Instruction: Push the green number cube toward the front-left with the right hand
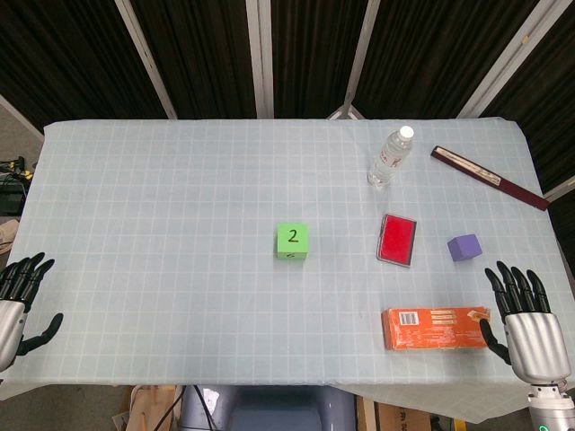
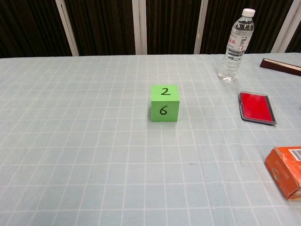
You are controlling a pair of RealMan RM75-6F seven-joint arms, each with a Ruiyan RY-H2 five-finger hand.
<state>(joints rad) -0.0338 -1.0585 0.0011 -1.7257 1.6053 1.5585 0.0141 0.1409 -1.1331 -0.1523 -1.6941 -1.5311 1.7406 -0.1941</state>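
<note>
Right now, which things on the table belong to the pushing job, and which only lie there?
For the job:
- green number cube
- right hand, open, near the table's edge

Only lying there:
- water bottle
- red case
- purple cube
- orange box
- dark long box
- left hand

Green number cube [image 2: 165, 103] top face: "2"
Cube front face: "6"
Water bottle [image 2: 237, 43] label: unreadable
</note>
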